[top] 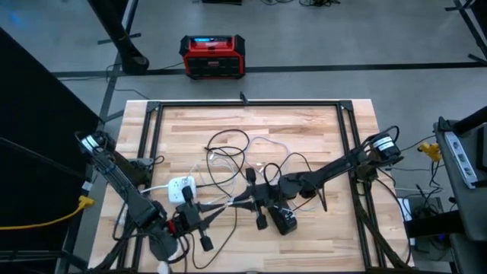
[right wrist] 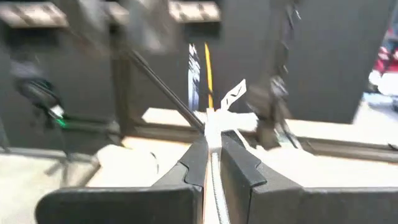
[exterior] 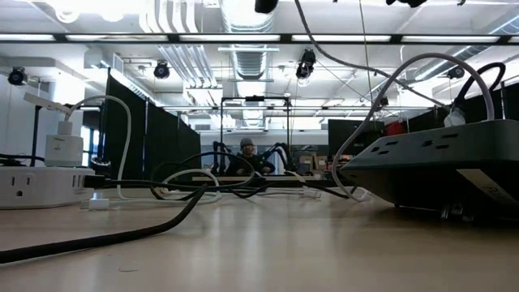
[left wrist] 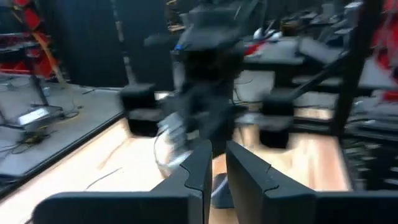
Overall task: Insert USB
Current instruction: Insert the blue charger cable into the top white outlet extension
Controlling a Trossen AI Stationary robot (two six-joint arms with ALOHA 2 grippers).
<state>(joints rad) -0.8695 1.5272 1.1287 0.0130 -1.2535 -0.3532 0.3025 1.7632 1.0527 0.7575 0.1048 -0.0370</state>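
A white USB cable (top: 226, 202) is strung above the table between my two grippers. My left gripper (top: 216, 206) points toward the table's right edge, and its fingers stand a narrow gap apart. My right gripper (top: 234, 201) faces it, pointing left and shut on the cable. The cable's white plug (right wrist: 216, 122) sticks out past the right fingertips. A white power strip (top: 181, 187) with a white charger (exterior: 63, 148) plugged into it lies by the left arm. A black power strip (top: 285, 222) lies on the table under the right gripper. My left gripper has a pale stretch of the cable (left wrist: 217, 186) in the narrow gap between its fingers, which lie level and come from the table's left. The blur hides whether the pads touch it. My right gripper pinches the white cable (right wrist: 213, 163) between its two fingers, just behind the plug. The fingers lie level along the cable, coming from the table's right. The plug end is lifted clear of the table.
Loose black and white cables (top: 228, 152) loop over the middle of the table. A black frame (top: 243, 105) runs around the tabletop. A red box (top: 213, 55) stands on the floor beyond the far edge. A person (exterior: 246, 148) sits far behind the table.
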